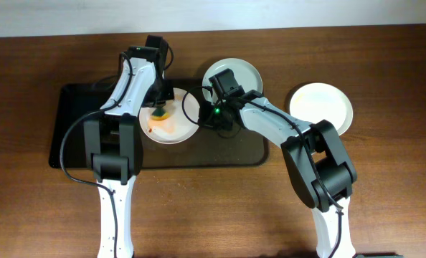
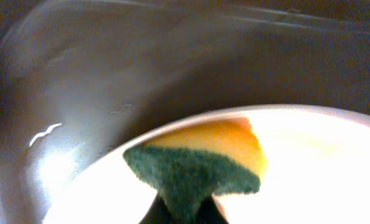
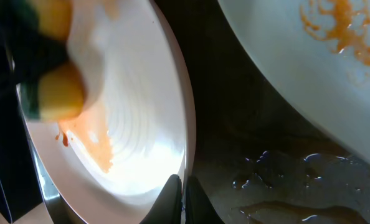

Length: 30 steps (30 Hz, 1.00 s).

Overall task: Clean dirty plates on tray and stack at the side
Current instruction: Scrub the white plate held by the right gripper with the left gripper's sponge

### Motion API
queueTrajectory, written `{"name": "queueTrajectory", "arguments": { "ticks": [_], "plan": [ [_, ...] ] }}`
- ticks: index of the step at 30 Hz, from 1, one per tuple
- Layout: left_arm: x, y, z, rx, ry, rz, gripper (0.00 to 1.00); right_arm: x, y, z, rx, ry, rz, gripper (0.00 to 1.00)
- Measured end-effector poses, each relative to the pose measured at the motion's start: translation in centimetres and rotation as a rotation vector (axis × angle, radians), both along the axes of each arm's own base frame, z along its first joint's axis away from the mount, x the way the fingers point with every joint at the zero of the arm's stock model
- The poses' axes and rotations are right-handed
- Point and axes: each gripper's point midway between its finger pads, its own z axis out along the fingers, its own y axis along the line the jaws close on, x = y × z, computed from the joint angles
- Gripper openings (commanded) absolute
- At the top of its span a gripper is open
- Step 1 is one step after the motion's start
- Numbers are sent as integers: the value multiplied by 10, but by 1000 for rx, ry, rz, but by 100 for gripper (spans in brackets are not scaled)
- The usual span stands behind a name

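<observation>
A dirty plate (image 1: 176, 127) with orange smears lies on the dark brown tray (image 1: 77, 143). My left gripper (image 1: 159, 102) is shut on a yellow and green sponge (image 1: 161, 112) and presses it on that plate. In the left wrist view the sponge (image 2: 197, 168) rests on the white plate (image 2: 316, 180), held by the gripper (image 2: 185, 214). My right gripper (image 1: 202, 115) is shut on the plate's right rim. In the right wrist view its fingers (image 3: 184, 193) pinch the rim of the plate (image 3: 135, 143). A second smeared plate (image 1: 232, 74) sits at the tray's back edge and also shows in the right wrist view (image 3: 309, 62).
A clean white plate (image 1: 321, 106) sits on the wooden table right of the tray. The tray floor (image 3: 266, 168) by the right gripper is wet with droplets. The tray's left part is bare.
</observation>
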Motion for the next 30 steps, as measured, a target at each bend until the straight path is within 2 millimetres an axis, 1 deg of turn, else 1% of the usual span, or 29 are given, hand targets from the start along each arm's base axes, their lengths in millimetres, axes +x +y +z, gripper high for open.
{"name": "queueTrajectory", "arguments": {
  "ticks": [1,3,5,6,7,9,10,11,12,13,14,15,16,17,18,19,20,21,22,23,24,25,27,29,30],
  "plan": [
    [-9,12,1,64,28,43,1,0,0,0,0,0,0,4],
    [-23,28,2,155,74,90,1,-1,0,0,2,2,3,4],
    [-39,36,2,202,138,83,1,-2,2,0,6,6,7,4],
    [-40,34,1,179,156,30,1,-2,2,0,7,7,9,4],
    [-43,29,0,134,177,-21,1,-2,2,0,7,7,8,4],
    [-49,14,-1,-24,221,-151,1,-2,2,0,7,7,8,4],
    [-51,6,-1,-94,228,-198,1,-2,2,0,7,7,9,4],
    [-52,-9,0,-196,228,-265,1,-2,2,0,7,7,9,4],
    [-53,-14,0,-229,225,-309,1,-2,2,0,7,7,8,4],
    [-49,-33,0,-332,197,-333,1,-3,2,0,7,8,8,4],
    [-41,-45,0,-392,155,-338,1,-3,2,0,7,7,9,4],
    [-36,-50,1,-419,133,-326,1,-3,2,0,7,8,9,4],
    [-27,-53,1,-442,97,-303,1,-3,2,0,7,7,9,4],
    [-16,-53,1,-459,61,-245,1,-3,2,0,7,8,9,4],
    [-10,-50,1,-463,45,-199,1,-2,2,0,7,7,9,4],
    [-4,-42,1,-453,34,-121,1,-2,2,0,7,7,9,4],
    [-1,-28,0,-418,39,-25,1,-2,2,0,7,7,9,4],
    [-2,-18,0,-391,51,32,1,-2,2,0,7,7,9,4],
    [-8,-5,0,-347,82,100,1,-2,2,0,7,7,9,4],
    [-20,9,-1,-290,128,161,1,-2,2,0,7,7,9,4],
    [-30,17,-1,-246,166,196,1,-2,2,0,7,7,9,4],
    [-44,25,0,-198,221,215,1,-2,2,0,7,7,9,4],
    [-59,27,0,-181,285,189,1,-2,2,0,6,5,11,4],
    [-71,18,1,-264,335,82,1,-2,2,0,6,4,14,4],
    [-72,12,1,-318,339,38,1,-2,2,0,7,3,15,4]
  ]
}}
